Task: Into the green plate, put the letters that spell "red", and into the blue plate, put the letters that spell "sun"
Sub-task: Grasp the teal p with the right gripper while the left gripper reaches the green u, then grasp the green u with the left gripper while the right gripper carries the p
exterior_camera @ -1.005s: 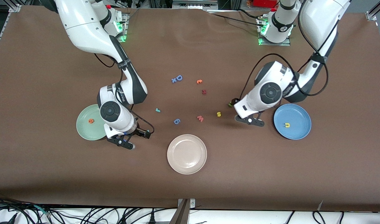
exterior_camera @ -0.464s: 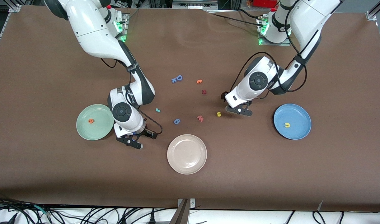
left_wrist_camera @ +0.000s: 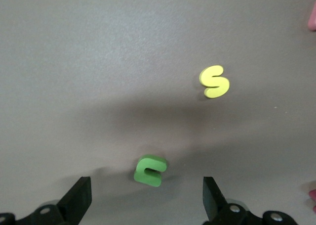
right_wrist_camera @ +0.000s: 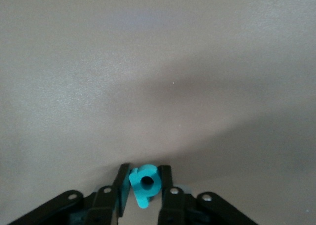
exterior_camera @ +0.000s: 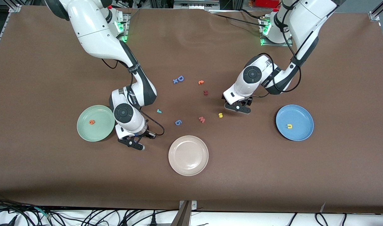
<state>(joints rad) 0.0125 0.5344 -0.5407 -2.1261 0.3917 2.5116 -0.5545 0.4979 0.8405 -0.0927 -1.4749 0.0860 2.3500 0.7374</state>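
Note:
My right gripper (right_wrist_camera: 144, 190) is shut on the teal "d" (right_wrist_camera: 144, 184), low over the cloth beside the green plate (exterior_camera: 84, 133); in the front view this right gripper (exterior_camera: 133, 144) hides the letter. The orange "e" (exterior_camera: 91, 122) lies in the green plate. The teal "r" (exterior_camera: 159, 111) lies on the cloth. My left gripper (left_wrist_camera: 146, 202) stands open over the green "n" (left_wrist_camera: 149, 170), fingers wide on either side of it. In the front view this left gripper (exterior_camera: 238, 108) hides the "n". The yellow "s" (exterior_camera: 220, 115) lies close by. The yellow "u" (exterior_camera: 289, 126) lies in the blue plate (exterior_camera: 301, 116).
A cream plate (exterior_camera: 188, 171) sits nearer the front camera, mid-table. Other loose letters lie mid-table: a pink "w" (exterior_camera: 202, 119), a blue figure (exterior_camera: 178, 122), a blue "D" (exterior_camera: 180, 78), an orange letter (exterior_camera: 201, 82) and a dark red letter (exterior_camera: 205, 92).
My left arm swung from beside the blue plate toward mid-table and now hangs over the "n". My right gripper shifted slightly away from the green plate and shut on the "d".

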